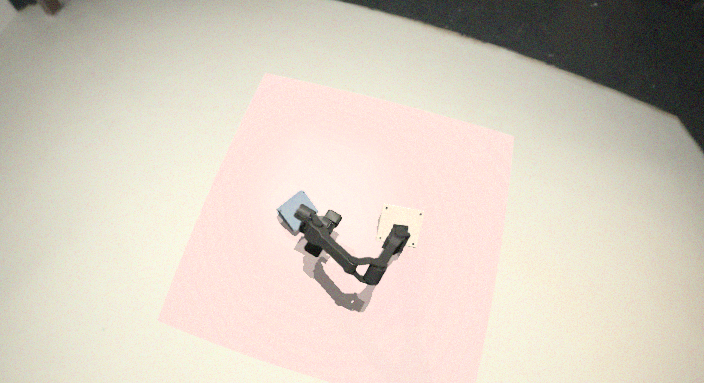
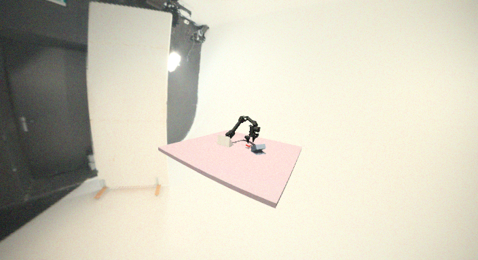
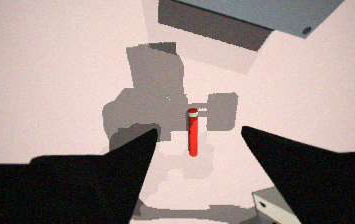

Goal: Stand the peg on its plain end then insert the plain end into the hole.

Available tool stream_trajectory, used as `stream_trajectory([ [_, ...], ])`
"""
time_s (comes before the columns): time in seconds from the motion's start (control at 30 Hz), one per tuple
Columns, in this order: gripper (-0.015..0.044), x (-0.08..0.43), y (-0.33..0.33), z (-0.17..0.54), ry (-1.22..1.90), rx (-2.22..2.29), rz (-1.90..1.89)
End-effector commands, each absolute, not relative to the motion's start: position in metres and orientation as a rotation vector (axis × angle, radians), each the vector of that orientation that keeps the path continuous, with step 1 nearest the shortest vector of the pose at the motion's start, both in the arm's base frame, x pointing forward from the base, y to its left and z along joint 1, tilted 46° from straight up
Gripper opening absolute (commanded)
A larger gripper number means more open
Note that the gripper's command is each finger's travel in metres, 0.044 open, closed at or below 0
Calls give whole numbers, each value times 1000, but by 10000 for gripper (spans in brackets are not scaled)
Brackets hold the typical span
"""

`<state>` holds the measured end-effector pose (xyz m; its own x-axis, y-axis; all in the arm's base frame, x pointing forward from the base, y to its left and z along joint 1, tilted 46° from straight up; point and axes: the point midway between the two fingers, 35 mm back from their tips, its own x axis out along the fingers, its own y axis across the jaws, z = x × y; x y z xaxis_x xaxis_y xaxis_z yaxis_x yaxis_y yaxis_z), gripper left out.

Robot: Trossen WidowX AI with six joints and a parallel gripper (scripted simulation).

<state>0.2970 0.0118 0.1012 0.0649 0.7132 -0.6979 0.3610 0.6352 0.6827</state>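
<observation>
Red peg [image 2: 248, 146] [image 3: 193, 135] lying near the panel [image 1: 291, 207] [image 2: 259, 147] [image 3: 298, 15], my gripper [image 1: 313, 249] [image 2: 250, 142] [image 3: 198, 131] wide above (pickup first); next, lower and close.

It looks like a photo or film studio: behind the pink bench [image 1: 440, 307] [image 2: 234, 168] stands a tall white panel [image 2: 129, 93] on feet, with a bright lamp [image 2: 174, 61] beside it and a dark door [image 2: 44, 106] beyond.
</observation>
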Motion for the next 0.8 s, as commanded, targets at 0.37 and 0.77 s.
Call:
stream_trajectory([
  [0.37,440,298,32,84,1546,935,336],
  [0.77,440,297,46,71,1546,937,339],
])
